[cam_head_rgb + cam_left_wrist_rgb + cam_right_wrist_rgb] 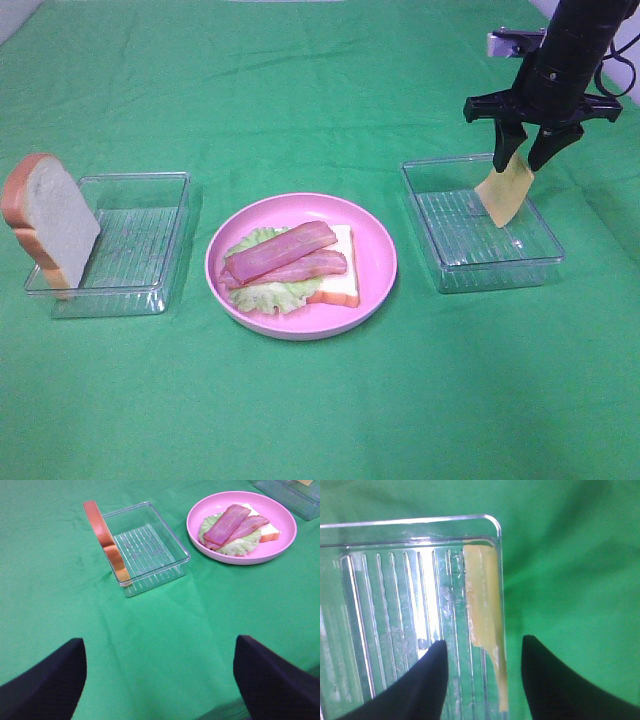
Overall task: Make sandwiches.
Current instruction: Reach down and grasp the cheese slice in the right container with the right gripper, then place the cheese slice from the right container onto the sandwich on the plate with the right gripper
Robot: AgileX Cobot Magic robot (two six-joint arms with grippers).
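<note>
Exterior high view: right hand's fingers are open around the yellow cheese square (504,194), leaning tilted in the right clear tray (540,262); no writing legible anywhere. Left wrist view alone shows the left hand (159,672) spread wide above bare green worktop (165,630). Bacon strips (285,258), lettuce (265,294) and bread slice (338,285) lie on the pink plate (375,240); a second bread slice (50,220) leans on the left tray (150,180).

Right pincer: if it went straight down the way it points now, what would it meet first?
Probably the ribbed floor of the clear tray under it. The right pincer points down, open around the yellow cheese slice. Its height above the floor is unclear.
</note>
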